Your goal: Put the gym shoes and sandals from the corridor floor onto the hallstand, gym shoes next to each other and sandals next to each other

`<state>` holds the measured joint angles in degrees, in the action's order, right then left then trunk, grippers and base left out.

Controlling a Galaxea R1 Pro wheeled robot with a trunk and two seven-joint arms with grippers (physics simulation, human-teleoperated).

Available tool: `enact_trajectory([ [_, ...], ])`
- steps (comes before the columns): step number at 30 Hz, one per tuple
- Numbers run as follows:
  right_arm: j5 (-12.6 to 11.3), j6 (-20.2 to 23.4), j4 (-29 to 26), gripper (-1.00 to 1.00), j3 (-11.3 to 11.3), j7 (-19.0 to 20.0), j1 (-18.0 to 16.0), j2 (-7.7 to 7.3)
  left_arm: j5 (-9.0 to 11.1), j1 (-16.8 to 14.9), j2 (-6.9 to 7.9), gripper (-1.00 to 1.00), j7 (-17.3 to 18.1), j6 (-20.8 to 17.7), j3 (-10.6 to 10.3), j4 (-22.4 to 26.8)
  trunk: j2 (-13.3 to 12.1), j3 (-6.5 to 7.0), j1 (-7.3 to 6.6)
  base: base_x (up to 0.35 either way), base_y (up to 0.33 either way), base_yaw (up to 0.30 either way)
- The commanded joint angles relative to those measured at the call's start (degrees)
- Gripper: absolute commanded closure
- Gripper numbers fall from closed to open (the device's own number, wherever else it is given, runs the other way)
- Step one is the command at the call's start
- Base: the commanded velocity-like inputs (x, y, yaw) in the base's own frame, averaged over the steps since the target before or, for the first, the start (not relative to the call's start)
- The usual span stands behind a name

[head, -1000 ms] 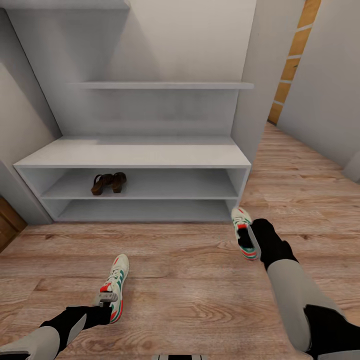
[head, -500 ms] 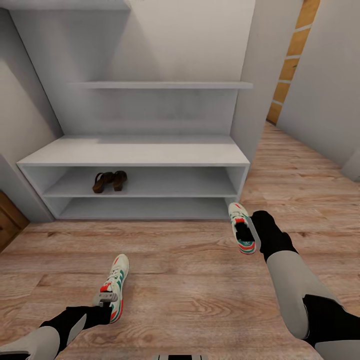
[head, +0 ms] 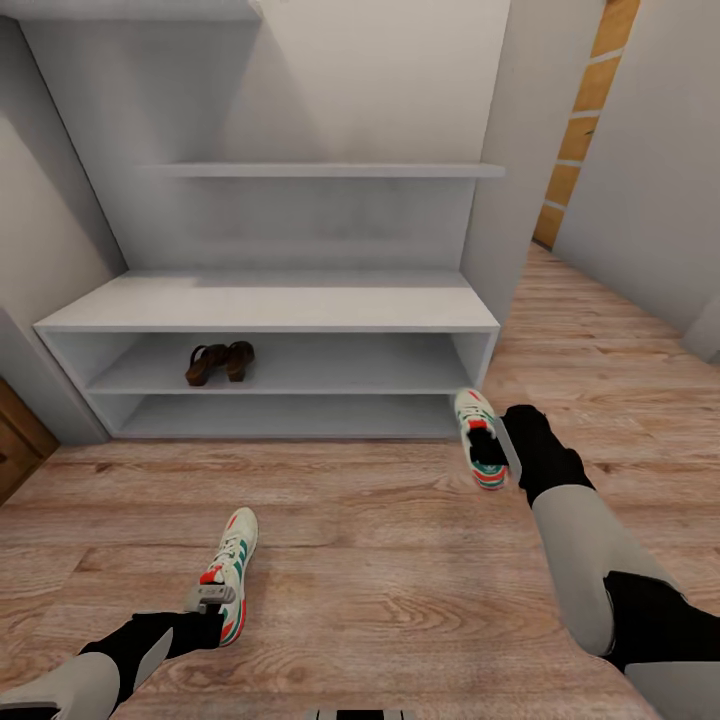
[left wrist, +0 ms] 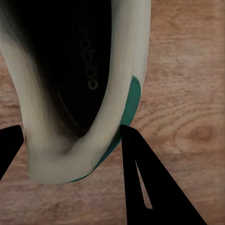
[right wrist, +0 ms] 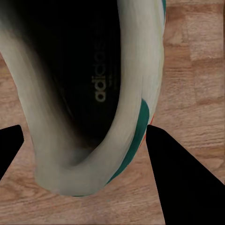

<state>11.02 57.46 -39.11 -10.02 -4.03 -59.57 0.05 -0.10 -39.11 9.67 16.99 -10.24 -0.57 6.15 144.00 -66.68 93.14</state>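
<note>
One gym shoe (head: pixel 236 560) is low over the corridor floor (head: pixel 380 590) at the near left, toe toward the rack. My left gripper (head: pixel 212 598) is shut on its heel; in the left wrist view the black fingers (left wrist: pixel 150 187) flank the cream heel (left wrist: pixel 70 154). The other gym shoe (head: pixel 476 430) hangs just in front of the hallstand's right end, with my right gripper (head: pixel 490 462) shut on its heel (right wrist: pixel 84 164). Both brown sandals (head: pixel 218 362) stand side by side on the upper open shelf of the white hallstand (head: pixel 270 305).
A higher wall shelf (head: pixel 320 171) hangs above the bench top. A white wall panel (head: pixel 510 200) rises beside the rack's right end, and the corridor runs on past it at the right. A brown door edge (head: pixel 15 450) shows at the far left.
My right gripper has carried its gym shoe forward toward the rack's right end. The left gripper and its shoe have stayed put. The view shifted slightly early on.
</note>
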Motion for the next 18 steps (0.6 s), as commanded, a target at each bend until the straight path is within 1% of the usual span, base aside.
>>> enact_trajectory([
  [1, -0.1, 0.0, 0.0, 1.00, 0.0, -0.1, -0.3, 0.01, -0.2, 0.0, 0.00, 1.00, 0.1, 0.0, 0.0, 0.0, 0.0, 0.00, 0.00, 0.000, 0.000, 0.000],
  [7, -0.4, 0.2, 0.0, 1.00, 0.0, 0.0, -3.4, 0.04, -0.2, 0.0, 0.00, 1.00, 0.1, 0.1, 0.0, 0.0, 0.0, 0.00, 0.00, 0.000, 0.000, 0.000],
  [12, -0.4, 0.2, 0.1, 1.00, -0.1, 0.0, -3.9, 0.44, -0.2, 0.0, 0.00, 1.00, 0.1, 0.1, 0.0, 0.0, 0.0, 0.00, 0.00, 0.000, 0.000, 0.000],
  [15, -0.3, 0.2, 0.2, 1.00, -0.1, 0.0, -4.1, 1.34, -0.2, 0.0, 0.00, 1.00, 0.0, 0.1, 0.0, 0.0, 0.0, 0.00, 0.00, 0.000, 0.000, 0.000],
  [16, -0.4, 0.2, 0.2, 1.00, -0.1, 0.0, -4.1, 1.82, -0.2, 0.0, 0.00, 1.00, 0.0, 0.1, 0.0, 0.0, 0.0, 0.00, 0.00, 0.000, 0.000, 0.000],
  [17, -0.4, 0.2, 0.2, 1.00, -0.1, 0.0, -4.1, 2.83, -0.2, 0.0, 0.00, 1.00, 0.0, 0.1, 0.0, 0.0, 0.0, 0.00, 0.00, 0.000, 0.000, 0.000],
  [18, -0.4, 0.2, 0.2, 1.00, -0.1, 0.1, -4.1, 3.06, -0.2, 0.0, 0.00, 1.00, 0.1, 0.1, 0.0, 0.0, 0.0, 0.00, 0.00, 0.000, 0.000, 0.000],
])
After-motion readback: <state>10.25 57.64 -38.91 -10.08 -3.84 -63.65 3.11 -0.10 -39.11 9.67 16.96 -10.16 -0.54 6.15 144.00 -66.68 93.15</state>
